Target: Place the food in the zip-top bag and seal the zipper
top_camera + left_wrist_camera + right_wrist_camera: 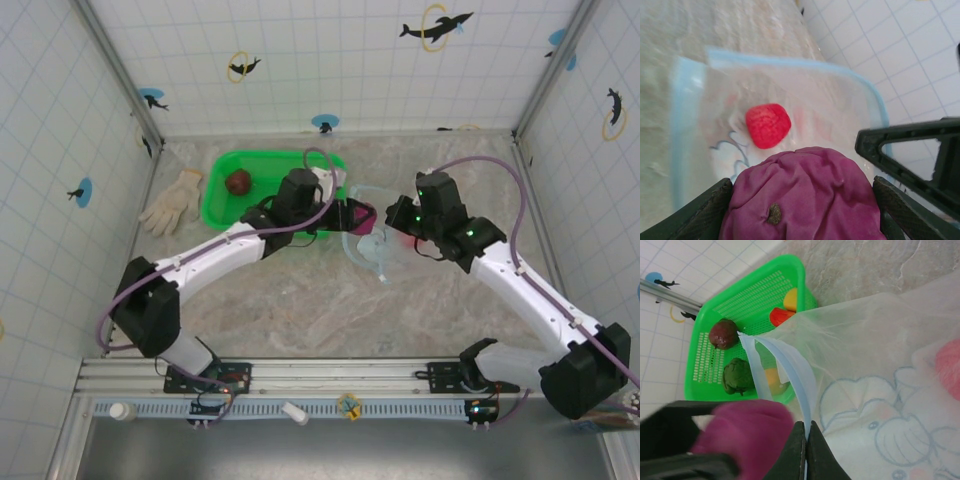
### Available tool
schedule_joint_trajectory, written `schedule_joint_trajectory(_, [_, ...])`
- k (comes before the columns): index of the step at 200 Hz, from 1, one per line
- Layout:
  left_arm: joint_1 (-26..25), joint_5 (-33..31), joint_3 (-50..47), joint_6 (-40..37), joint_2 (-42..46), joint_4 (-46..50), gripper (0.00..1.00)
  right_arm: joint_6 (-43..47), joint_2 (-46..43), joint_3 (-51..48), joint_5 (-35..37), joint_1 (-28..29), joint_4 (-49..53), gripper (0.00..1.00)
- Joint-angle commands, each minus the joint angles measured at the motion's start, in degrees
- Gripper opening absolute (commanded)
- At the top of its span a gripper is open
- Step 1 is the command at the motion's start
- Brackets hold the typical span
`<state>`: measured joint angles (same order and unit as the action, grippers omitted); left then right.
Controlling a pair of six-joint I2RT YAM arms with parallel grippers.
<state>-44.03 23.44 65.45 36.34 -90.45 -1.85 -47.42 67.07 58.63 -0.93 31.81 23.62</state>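
Observation:
My left gripper (802,212) is shut on a magenta food piece (805,195) and holds it at the open mouth of the zip-top bag (790,95). A red food piece (767,125) lies inside the bag. My right gripper (805,450) is shut on the light-blue zipper (795,370) and lifts that rim, so the mouth gapes. From above, the left gripper (358,213) and right gripper (392,225) meet over the bag (375,248). More food lies in the green basket (750,295): maroon (723,333), dark green (737,376), yellow (791,299) and red-orange (781,316).
The green basket (222,195) stands at the back left with a maroon piece (238,182) showing. A white glove (172,202) lies to its left. Tiled walls close in the back and both sides. Bare marbled table lies in front of the bag.

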Motion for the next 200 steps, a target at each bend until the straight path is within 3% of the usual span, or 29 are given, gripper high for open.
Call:
schedule_joint_trajectory(1, [-2.3, 1.8, -1.2, 2.9, -3.8, -5.3, 0.51, -1.9, -1.1, 1.3, 0.0, 0.6, -2.1, 0.0])
schedule_joint_trajectory(42, [-5.6, 4.6, 0.0, 5.9, -7.9, -7.6, 0.55, -3.2, -1.2, 1.5, 0.2, 0.8, -2.7, 0.0])
schedule_joint_trajectory(79, [-7.0, 6.4, 1.3, 6.9, -9.6, -7.7, 0.8, -3.4, -1.5, 1.2, 1.1, 0.8, -3.2, 0.0])
schedule_joint_trajectory(121, [-6.9, 3.5, 2.7, 2.7, -6.9, -4.0, 0.91, -2.8, -2.1, 0.3, 1.1, 0.6, -3.3, 0.0])
schedule_joint_trajectory(165, [-6.0, 1.5, 4.4, -0.4, -5.3, 0.2, 0.9, -2.0, -2.7, -0.5, 1.6, 0.4, -3.0, 0.0])
schedule_joint_trajectory(200, [-1.7, -1.4, 3.2, -3.3, 0.6, 3.8, 0.88, -0.1, -3.5, -0.8, 3.6, -0.2, -1.6, 0.0])
